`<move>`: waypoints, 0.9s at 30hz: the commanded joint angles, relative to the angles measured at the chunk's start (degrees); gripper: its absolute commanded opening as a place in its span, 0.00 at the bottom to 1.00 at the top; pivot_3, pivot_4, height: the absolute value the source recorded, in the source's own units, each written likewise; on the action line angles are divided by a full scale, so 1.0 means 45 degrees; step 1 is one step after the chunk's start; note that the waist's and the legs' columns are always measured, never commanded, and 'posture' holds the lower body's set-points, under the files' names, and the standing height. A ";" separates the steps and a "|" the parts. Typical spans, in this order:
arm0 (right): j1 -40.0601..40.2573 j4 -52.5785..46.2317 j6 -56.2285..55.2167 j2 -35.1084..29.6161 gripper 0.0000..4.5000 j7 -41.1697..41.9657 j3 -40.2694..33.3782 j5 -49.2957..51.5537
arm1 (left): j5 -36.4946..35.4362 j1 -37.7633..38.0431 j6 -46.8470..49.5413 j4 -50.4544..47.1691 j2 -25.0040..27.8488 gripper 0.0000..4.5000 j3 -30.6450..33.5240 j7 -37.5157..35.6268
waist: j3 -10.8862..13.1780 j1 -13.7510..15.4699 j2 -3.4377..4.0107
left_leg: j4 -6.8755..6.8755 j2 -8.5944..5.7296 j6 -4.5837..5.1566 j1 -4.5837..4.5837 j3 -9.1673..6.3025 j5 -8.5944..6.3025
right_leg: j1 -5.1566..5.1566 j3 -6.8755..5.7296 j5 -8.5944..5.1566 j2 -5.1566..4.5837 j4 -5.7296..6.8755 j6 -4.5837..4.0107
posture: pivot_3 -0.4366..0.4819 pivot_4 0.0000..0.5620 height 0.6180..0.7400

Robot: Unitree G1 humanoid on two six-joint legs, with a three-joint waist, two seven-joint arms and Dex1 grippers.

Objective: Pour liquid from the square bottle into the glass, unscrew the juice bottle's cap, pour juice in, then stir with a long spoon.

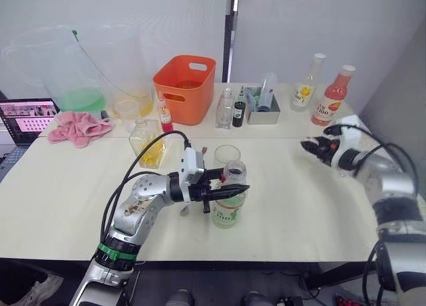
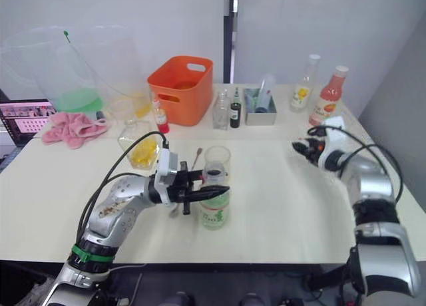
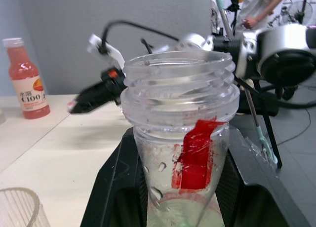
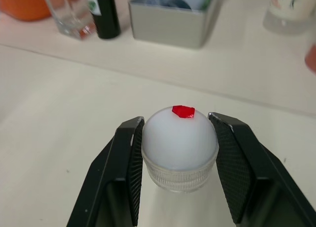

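Op: Tool status first. Left tool [image 1: 226, 191] is pinched around the juice bottle [image 1: 229, 206], just under its threaded neck; the bottle stands upright on the tabletop [image 1: 306, 206], touching or just in front of the glass [image 1: 227, 153]. Right tool [image 4: 175, 153] is pressed onto the white cap [image 4: 180, 138], one finger on each side, held over the right part of the tabletop, well apart from the bottle.

Obs: So the cap is off?

Op: Yes. In my left wrist view the bottle mouth [image 3: 180, 71] is open, threads bare. I log the unscrewing as done.

Obs: And the square bottle?

Op: Square bottle [image 1: 146, 143] stands behind and to the left of the glass, some yellow liquid in it. I cannot tell from these views whether the glass already holds any of it, so I judge that pour as probably done, not confirmed.

Obs: What is left?

Op: By my reading: put the cap down, pour juice into the glass, then stir. A long spoon [image 2: 197, 157] seems to lie just left of the glass, partly hidden by my left arm. Orange basket [image 1: 185, 86], pink cloth [image 1: 78, 126] and the spare bottles at the back are not involved.
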 commanded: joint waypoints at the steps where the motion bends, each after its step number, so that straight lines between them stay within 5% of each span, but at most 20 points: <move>1: -0.0159 0.0366 -0.0904 0.0005 0.35 -0.0767 -0.0401 -0.0932 | -0.0248 -0.0011 0.0587 -0.0164 0.0071 0.27 0.0187 0.0216 | 0.0001 -0.0003 0.0001 | 0.0000 0.0000 0.0000 0.0000 -0.0001 0.0000 | 0.0000 -0.0001 0.0000 0.0001 -0.0001 0.0001 | 0.48 0.27 1.00; 11: 0.0402 0.0771 -0.0937 0.0761 0.35 -0.1532 -0.0939 -0.1694 | -0.0267 0.0242 0.0624 -0.0560 0.0244 0.27 0.0327 0.0340 | 0.0001 -0.0115 0.0002 | -0.0005 0.0010 0.0001 0.0011 0.0001 0.0000 | 0.0008 0.0000 0.0000 0.0010 -0.0006 0.0000 | 0.48 0.27 1.00; 13: 0.0472 0.0819 -0.0908 0.0843 0.58 -0.1597 -0.1060 -0.1783 | -0.0321 0.0094 0.0636 -0.0447 0.0070 0.27 0.0364 0.0494 | 0.0001 -0.0116 0.0002 | -0.0005 0.0009 0.0000 0.0010 0.0000 0.0000 | 0.0009 0.0001 0.0000 0.0010 -0.0005 0.0000 | 0.48 0.27 1.00; 19: 0.0458 0.0461 -0.0769 0.0872 1.00 -0.1657 -0.1409 -0.1796 | -0.0371 -0.0125 0.0666 -0.0384 -0.0160 0.27 0.0362 0.0578 | 0.0001 -0.0082 0.0002 | -0.0003 0.0006 0.0000 0.0008 0.0000 0.0000 | 0.0011 0.0001 0.0000 0.0008 -0.0007 0.0000 | 0.48 0.27 1.00; 27: 0.0122 -0.4023 0.1256 0.0185 1.00 0.0653 -0.2334 0.0228 | -0.1035 -0.0288 0.1685 -0.1034 0.0094 0.27 0.0700 0.0646 | 0.0021 -0.0072 0.0036 | -0.0003 0.0010 0.0001 0.0007 -0.0003 -0.0001 | 0.0009 -0.0002 0.0000 0.0012 -0.0003 0.0001 | 0.48 0.27 1.00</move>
